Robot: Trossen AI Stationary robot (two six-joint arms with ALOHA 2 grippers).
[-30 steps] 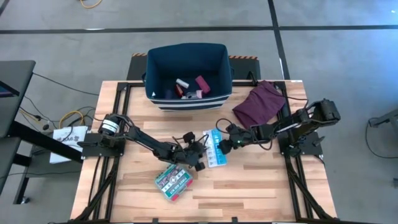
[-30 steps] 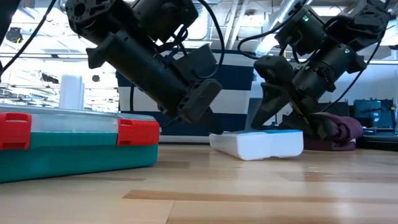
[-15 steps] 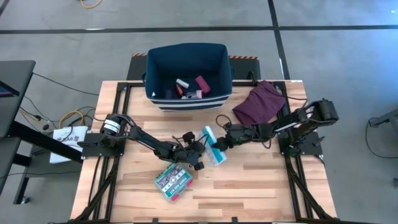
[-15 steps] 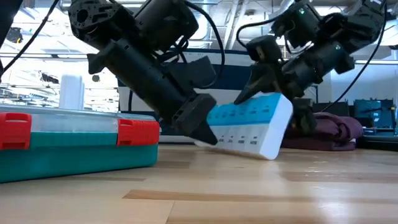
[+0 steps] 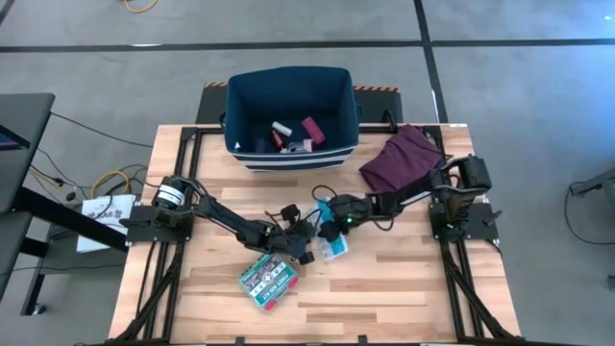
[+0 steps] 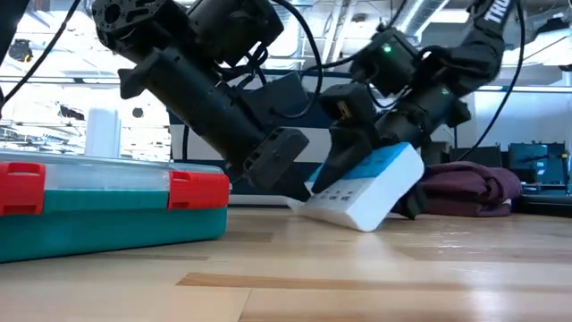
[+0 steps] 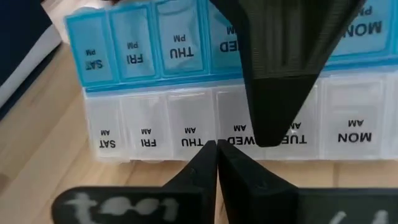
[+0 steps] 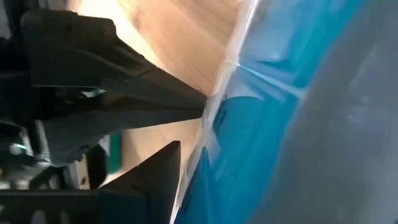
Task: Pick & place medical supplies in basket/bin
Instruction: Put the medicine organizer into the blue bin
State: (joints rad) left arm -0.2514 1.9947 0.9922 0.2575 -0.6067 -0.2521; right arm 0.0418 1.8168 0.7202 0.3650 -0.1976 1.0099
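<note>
The light-blue pill strip [image 5: 332, 244] is a white and blue day-by-day pill box. It stands tilted at mid table, with its long white edge [image 6: 308, 206] on the wood and its blue side raised. My right gripper [image 5: 329, 227] is shut on it from the table's right. My left gripper [image 5: 310, 242] is shut, with its tips at the strip's low white edge. The teal first-aid box [image 5: 267, 281] lies flat nearer the near edge. The navy bin [image 5: 288, 115] stands at the far edge and holds several small items. My left gripper has its shut fingertips [image 7: 216, 155] against the strip's long white AM edge [image 7: 186, 152], coming slantwise from the table's left and pointing down. That edge rests on the table. My right gripper pinches the pill strip across its width near the middle compartments. One finger [image 7: 280, 81] lies over the lidded top face [image 7: 186, 56] and the other [image 6: 409, 204] sits under the raised blue side. It comes from the table's right. The strip is tilted.
A maroon cloth [image 5: 402, 159] lies bunched at the table's far right, behind my right arm. The teal box [image 6: 107, 206] with red latches sits close to my left gripper on its near side. Bare wood [image 5: 404, 279] shows at the near right.
My right gripper has reached toward the table's left and taken hold of the pill strip. The strip lay flat a second ago. Its right, blue side has been tipped up while its white edge stayed on the wood by my left gripper, which has kept still.
</note>
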